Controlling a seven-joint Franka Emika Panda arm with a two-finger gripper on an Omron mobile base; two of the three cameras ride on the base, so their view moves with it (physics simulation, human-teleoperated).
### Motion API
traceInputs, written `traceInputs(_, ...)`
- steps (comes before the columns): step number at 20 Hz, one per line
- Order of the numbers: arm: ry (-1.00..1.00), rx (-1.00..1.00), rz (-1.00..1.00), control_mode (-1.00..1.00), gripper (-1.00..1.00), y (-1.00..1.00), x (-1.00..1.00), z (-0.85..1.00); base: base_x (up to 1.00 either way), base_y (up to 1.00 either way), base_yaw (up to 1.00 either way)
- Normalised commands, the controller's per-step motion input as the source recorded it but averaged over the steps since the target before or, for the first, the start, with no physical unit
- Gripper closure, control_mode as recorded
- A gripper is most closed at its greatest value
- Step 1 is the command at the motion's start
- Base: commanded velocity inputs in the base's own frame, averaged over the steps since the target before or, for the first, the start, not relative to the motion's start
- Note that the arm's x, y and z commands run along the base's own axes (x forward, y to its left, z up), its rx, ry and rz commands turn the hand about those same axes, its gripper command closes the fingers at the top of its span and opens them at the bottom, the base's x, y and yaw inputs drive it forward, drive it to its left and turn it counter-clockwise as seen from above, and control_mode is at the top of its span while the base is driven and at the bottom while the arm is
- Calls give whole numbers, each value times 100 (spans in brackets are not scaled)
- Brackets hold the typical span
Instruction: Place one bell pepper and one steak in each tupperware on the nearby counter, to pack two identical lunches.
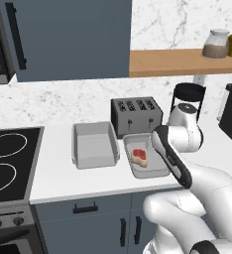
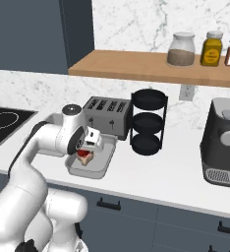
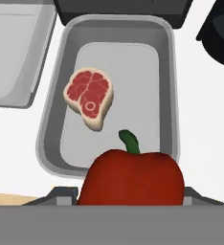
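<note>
hand view looks down past the gripper (image 3: pixel 131 203), clamped on a red bell pepper (image 3: pixel 131 178), into a grey tupperware (image 3: pixel 167 91) directly below. a steak (image 3: pixel 89 97) lies inside, beyond the gripper. the second tupperware (image 1: pixel 94 145) sits beside it on the tabletop (image 1: pixel 58 173).

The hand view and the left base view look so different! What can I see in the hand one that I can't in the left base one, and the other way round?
Hand view alone: a red bell pepper with a green stem, close at the bottom by the gripper, hanging above a tupperware.

Left base view alone: the black stovetop, the drawers under the counter, a wooden shelf holding jars, and the robot's white arm.

Both: that tupperware with the steak lying in it, the second tupperware beside it, and the dark toaster behind.
</note>
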Motion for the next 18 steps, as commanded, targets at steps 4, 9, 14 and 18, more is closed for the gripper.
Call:
traceInputs(4, 1, 0, 1, -100, 100, -20, 58, -39, 0, 0, 0)
traceInputs(9, 0, 0, 1, -100, 100, -9, 62, -27, 0, 0, 0)
traceInputs(14, 1, 0, 1, -100, 100, 0, 57, -35, 0, 0, 0)
traceInputs(18, 1, 0, 0, -100, 100, 0, 38, -39, 0, 0, 0)
